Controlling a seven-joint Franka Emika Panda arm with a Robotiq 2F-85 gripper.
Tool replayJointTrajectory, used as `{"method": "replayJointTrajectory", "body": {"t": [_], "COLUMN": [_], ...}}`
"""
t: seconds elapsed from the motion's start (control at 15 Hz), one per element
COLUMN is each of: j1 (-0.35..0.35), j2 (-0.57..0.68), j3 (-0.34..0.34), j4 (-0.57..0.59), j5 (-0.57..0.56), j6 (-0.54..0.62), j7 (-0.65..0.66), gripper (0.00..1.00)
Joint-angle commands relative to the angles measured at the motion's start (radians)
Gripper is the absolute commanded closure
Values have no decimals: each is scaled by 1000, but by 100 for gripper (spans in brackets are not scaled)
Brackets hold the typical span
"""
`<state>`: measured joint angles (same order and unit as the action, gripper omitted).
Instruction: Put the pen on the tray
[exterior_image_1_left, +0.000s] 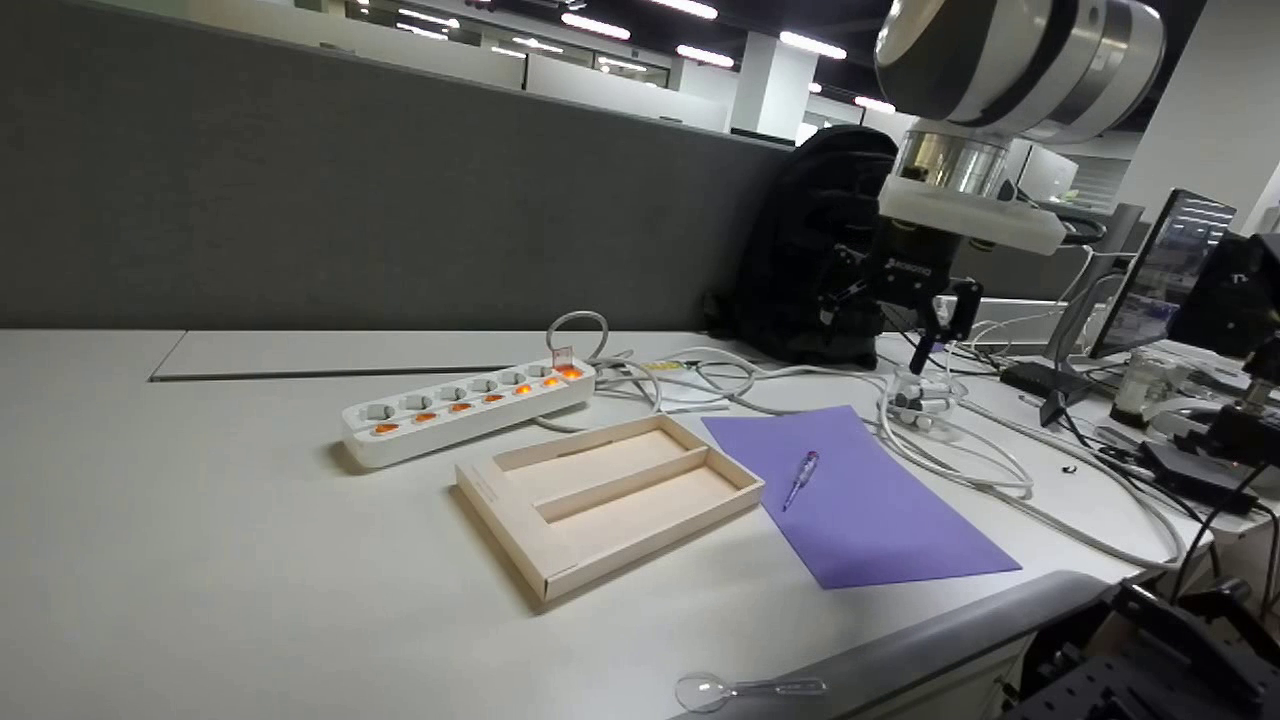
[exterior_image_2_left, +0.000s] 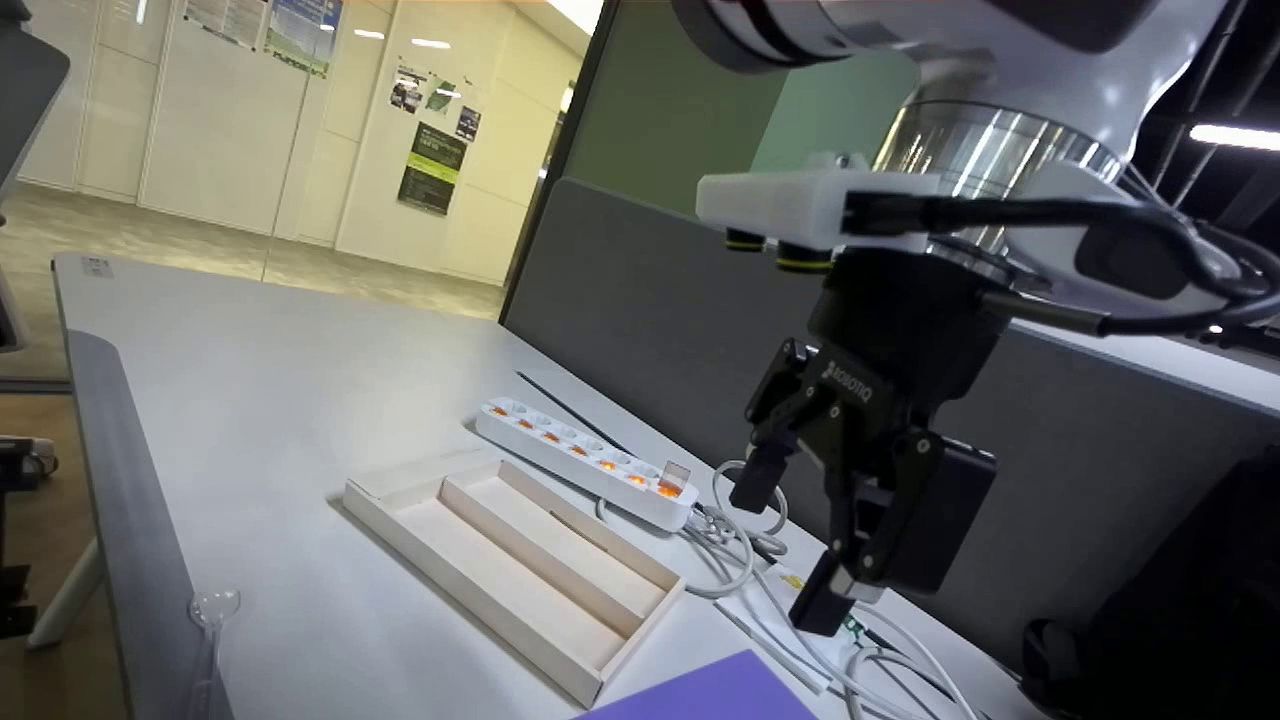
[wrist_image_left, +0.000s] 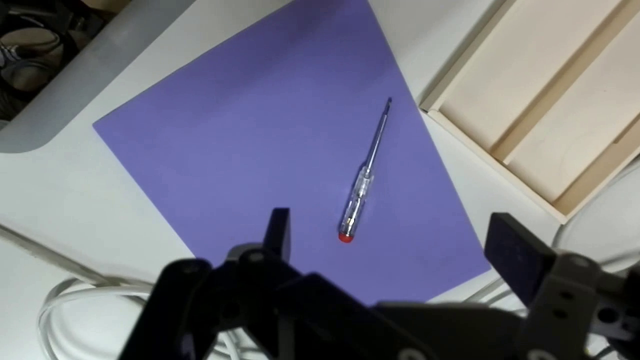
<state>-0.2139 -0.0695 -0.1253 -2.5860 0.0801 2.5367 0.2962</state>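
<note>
The pen (wrist_image_left: 361, 186) is thin, with a clear handle, a red end and a slim metal shaft, like a small tester screwdriver. It lies flat on the purple sheet; it also shows in an exterior view (exterior_image_1_left: 799, 482). The pale wood tray (wrist_image_left: 510, 65), with its divider bar, stands beside the sheet. The tray is in both exterior views (exterior_image_1_left: 520, 525) (exterior_image_2_left: 500, 568). My gripper (wrist_image_left: 395, 240) is open and empty, with its fingers wide apart. It hangs well above the table, shown in both exterior views (exterior_image_1_left: 873, 335) (exterior_image_2_left: 788, 548). The pen's red end appears between the fingers in the wrist view, far below.
The purple sheet (exterior_image_1_left: 880, 510) lies right of the tray. A white power strip (exterior_image_1_left: 470, 410) stands behind the tray. Grey and white cables (exterior_image_1_left: 960, 475) run behind and beside the sheet. A clear spoon (exterior_image_1_left: 745, 690) lies near the table's front edge. A black backpack (exterior_image_1_left: 810, 250) leans at the partition.
</note>
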Motion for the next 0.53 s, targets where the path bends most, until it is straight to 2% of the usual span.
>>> {"method": "replayJointTrajectory", "body": {"t": [0.0, 0.27, 0.47], "j1": [12, 11, 5], "j2": [5, 8, 57], "j3": [-16, -18, -23], "j4": [1, 4, 21], "j5": [-2, -2, -8], "j6": [-3, -5, 12], "j7": [2, 1, 35], "gripper": [0, 0, 0]}}
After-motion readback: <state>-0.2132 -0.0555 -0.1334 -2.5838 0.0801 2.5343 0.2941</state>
